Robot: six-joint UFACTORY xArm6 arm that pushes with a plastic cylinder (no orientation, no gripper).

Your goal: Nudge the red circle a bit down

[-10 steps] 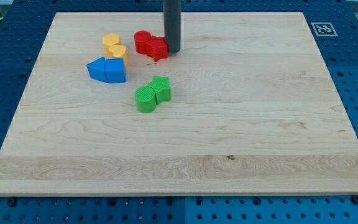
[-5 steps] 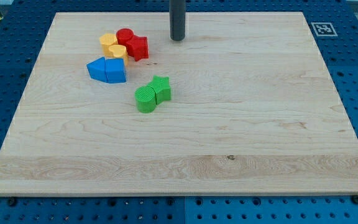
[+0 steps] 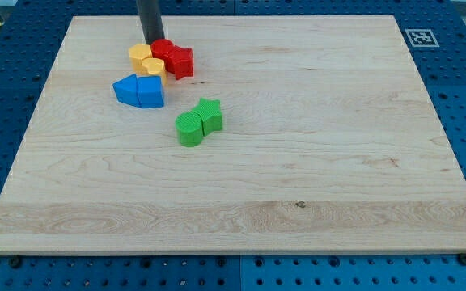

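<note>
The red circle [image 3: 163, 52] sits near the board's top left, touching a red star-like block [image 3: 180, 61] on its right and a yellow block [image 3: 141, 56] on its left. My tip [image 3: 151, 40] stands just above the red circle, at its upper-left edge, touching or nearly touching it. The dark rod rises out of the view's top.
A second yellow block [image 3: 154, 67] lies below the first. Two blue blocks [image 3: 139, 90] lie together below the yellow ones. A green circle [image 3: 190, 128] and a green star [image 3: 209, 114] lie together further down. A fiducial marker [image 3: 418, 37] sits at the wooden board's [image 3: 298, 162] top right corner.
My tip pushed the red blocks left against the yellow ones, drew back up and right, then moved left along the board's top to just above the red circle.
</note>
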